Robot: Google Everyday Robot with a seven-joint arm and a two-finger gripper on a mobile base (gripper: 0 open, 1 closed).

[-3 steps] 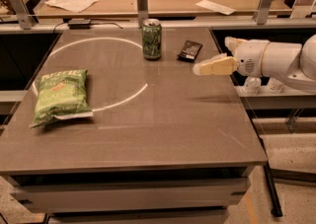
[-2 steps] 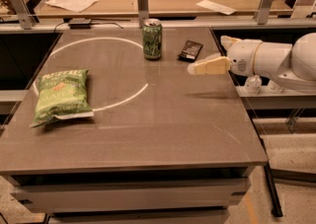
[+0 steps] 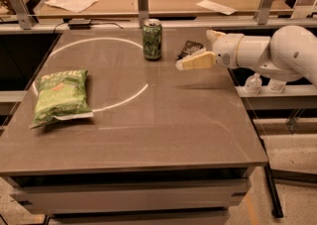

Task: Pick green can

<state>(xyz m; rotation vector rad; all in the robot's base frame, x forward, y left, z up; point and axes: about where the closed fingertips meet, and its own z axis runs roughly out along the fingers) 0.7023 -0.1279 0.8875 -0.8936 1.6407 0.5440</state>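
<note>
Since a second ago the gripper (image 3: 194,50) has slid left across the table (image 3: 173,120), closing on the green can (image 3: 152,39), while everything on the tabletop has kept its place. It now hangs above the surface at centre right of the frame, just right of the can and not touching it. Its two pale fingers (image 3: 198,61) are spread apart and hold nothing, the lower one pointing left toward the can. The can stands upright in the upper middle of the frame, long axis vertical, silver top facing up, on the far right edge of a white ring (image 3: 124,101) marked on the table. A small dark packet (image 3: 189,46) lies flat just right of it, behind the gripper. A green chip bag (image 3: 60,95) lies flat at left, well apart.
</note>
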